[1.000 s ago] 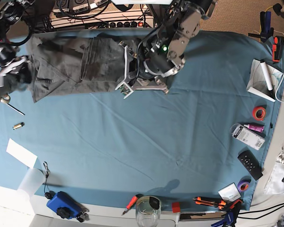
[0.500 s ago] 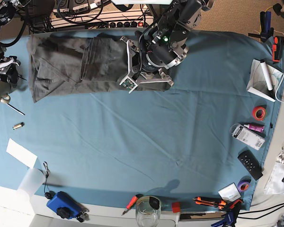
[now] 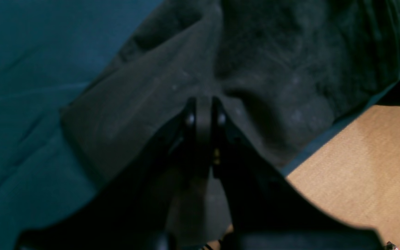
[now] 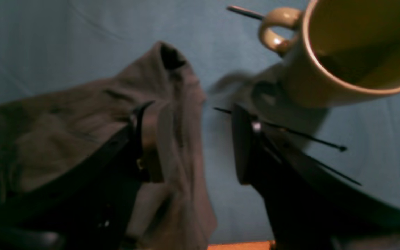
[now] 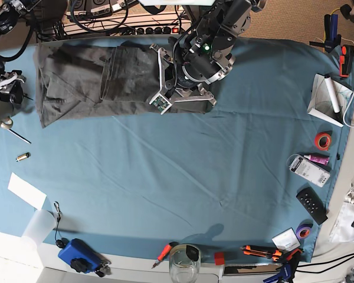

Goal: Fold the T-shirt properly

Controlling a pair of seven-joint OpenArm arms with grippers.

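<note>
We see the right gripper (image 4: 189, 146) has let go, jaws wide astride the T-shirt (image 5: 94, 82) edge; left gripper (image 3: 202, 118) closed above cloth, apparently empty. Fold laid, unfinished.

— What's under everything?

— A table draped in a teal-blue cloth (image 5: 165, 177), creased, filling most of the base view.

— And around it?

— Tan wooden floor (image 5: 295, 17) at upper right, a power strip with tangled black cables (image 5: 130, 26) along the top edge, pale bright surface at lower left.
</note>
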